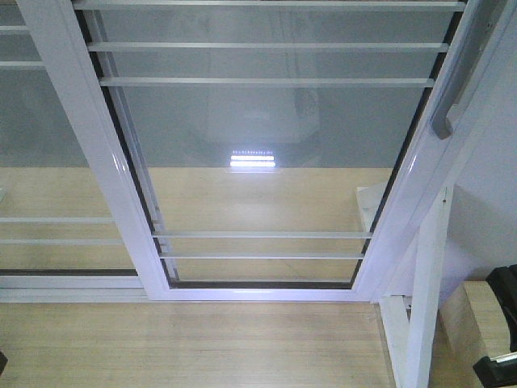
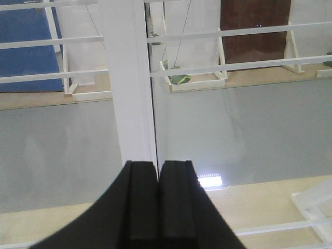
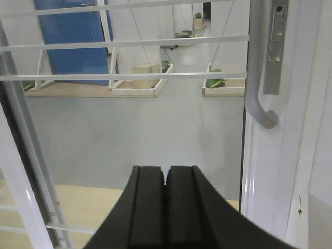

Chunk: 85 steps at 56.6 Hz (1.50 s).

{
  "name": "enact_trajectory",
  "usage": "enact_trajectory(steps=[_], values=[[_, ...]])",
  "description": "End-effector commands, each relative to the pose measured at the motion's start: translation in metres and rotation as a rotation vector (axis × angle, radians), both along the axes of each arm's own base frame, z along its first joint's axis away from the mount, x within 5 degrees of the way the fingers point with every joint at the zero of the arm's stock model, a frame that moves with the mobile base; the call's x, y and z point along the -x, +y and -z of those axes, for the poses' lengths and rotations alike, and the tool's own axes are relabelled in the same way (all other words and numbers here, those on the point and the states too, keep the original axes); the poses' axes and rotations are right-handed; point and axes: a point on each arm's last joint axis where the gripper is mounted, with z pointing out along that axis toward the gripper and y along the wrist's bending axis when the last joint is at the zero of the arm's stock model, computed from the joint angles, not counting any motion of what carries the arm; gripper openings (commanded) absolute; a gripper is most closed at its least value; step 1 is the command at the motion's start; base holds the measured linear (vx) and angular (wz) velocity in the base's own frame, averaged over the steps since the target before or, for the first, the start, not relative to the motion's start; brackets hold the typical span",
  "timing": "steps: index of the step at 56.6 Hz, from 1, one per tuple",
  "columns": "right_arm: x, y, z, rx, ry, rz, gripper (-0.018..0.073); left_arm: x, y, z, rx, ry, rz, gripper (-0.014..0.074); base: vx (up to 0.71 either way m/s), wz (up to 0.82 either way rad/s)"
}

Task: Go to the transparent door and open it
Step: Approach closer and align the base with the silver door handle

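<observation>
Transparent door (image 1: pixel 258 145) is seen straight ahead in the front view, filling the centre; its handle stile runs up the right side, and a handle-less glass panel (image 1: pixel 48 162) is overlapped on the left. The grey curved handle (image 3: pixel 257 98) and lock plate (image 3: pixel 276 52) are seen in the right wrist view, right of and beyond the right gripper (image 3: pixel 166 174), with no contact made. Right gripper fingers are pressed together with nothing held. The left gripper (image 2: pixel 157 170) is likewise closed and empty, and is pointed at a white upright (image 2: pixel 127 78) between panes, well away from the handle. Handling, as judged: a tall glass sheet in a metal frame is expected to be heavy and stiff and to move only sideways along the bottom rail (image 1: pixel 258 284), so a steady leftward pull is needed rather than a jerk. Glass and thin horizontal bars (image 1: pixel 266 81) are to be treated as fragile and slick, with no pushing there. The handle is the one sound hold: smooth metal, likely slippery, so it is best hooked behind the curve or clamped mid-length, clear of the lock plate. Whether the lock is engaged cannot be told.
</observation>
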Motion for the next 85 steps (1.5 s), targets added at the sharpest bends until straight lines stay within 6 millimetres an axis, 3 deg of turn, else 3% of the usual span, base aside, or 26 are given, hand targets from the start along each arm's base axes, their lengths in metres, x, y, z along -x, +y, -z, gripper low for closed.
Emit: enact_trajectory(steps=[1,56,66,75,85], values=[[0.0,-0.001,-0.007,-0.007,-0.083,0.007,-0.0004,0.0,0.001,-0.016,0.011,-0.102,-0.007,0.0003,0.0,0.0],[0.0,-0.001,-0.012,-0.011,-0.143,0.01,-0.0004,0.001,0.001,-0.021,0.015,-0.159,-0.013,0.0003,0.0,0.0],[0.002,-0.002,-0.025,0.011,-0.288,0.021,-0.0004,0.002,0.002,-0.029,0.031,-0.243,-0.022,0.0003,0.0,0.0],[0.005,-0.003,-0.044,0.088,-0.383,0.034,-0.0004,0.004,0.004,-0.043,0.152,-0.335,-0.025,0.0003,0.0,0.0],[0.012,-0.004,-0.086,0.179,-0.388,0.035,-0.0004,0.01,0.003,-0.083,0.14,-0.397,-0.016,0.0003,0.0,0.0]])
